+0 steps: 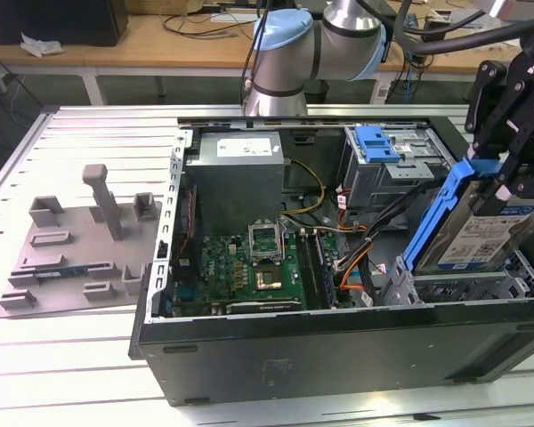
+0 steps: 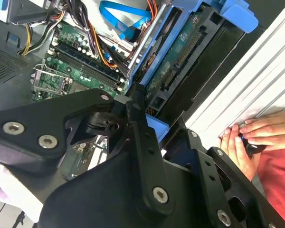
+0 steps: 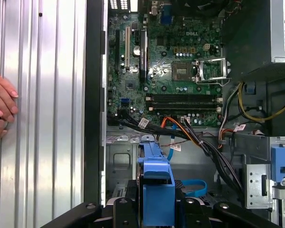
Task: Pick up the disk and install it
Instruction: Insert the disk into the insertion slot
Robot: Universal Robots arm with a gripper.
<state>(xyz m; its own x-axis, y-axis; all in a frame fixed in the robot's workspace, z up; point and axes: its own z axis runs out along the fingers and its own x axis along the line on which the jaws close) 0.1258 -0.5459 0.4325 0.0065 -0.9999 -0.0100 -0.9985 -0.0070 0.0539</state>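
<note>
The disk (image 1: 482, 227), a silver drive with a blue-and-white label in a blue plastic carrier, hangs tilted over the open computer case (image 1: 338, 342) at the exterior view's right. My gripper (image 1: 494, 165) is shut on the carrier's upper end. In the second wrist view the disk's green circuit-board underside (image 2: 180, 47) runs away from my black fingers (image 2: 137, 118), which clamp the blue carrier. The first wrist view has the carrier's blue edge (image 3: 156, 185) held in the gripper (image 3: 156, 211), above a grey metal bay (image 3: 123, 161) in the case.
The case holds a green motherboard (image 1: 254, 267), a grey power supply (image 1: 236, 173), a fixed metal drive cage with a blue tab (image 1: 378, 147) and orange and black cables (image 3: 190, 135). A grey fixture plate (image 1: 80, 240) lies beside the case. A person's hand (image 2: 247, 137) rests on the ribbed table.
</note>
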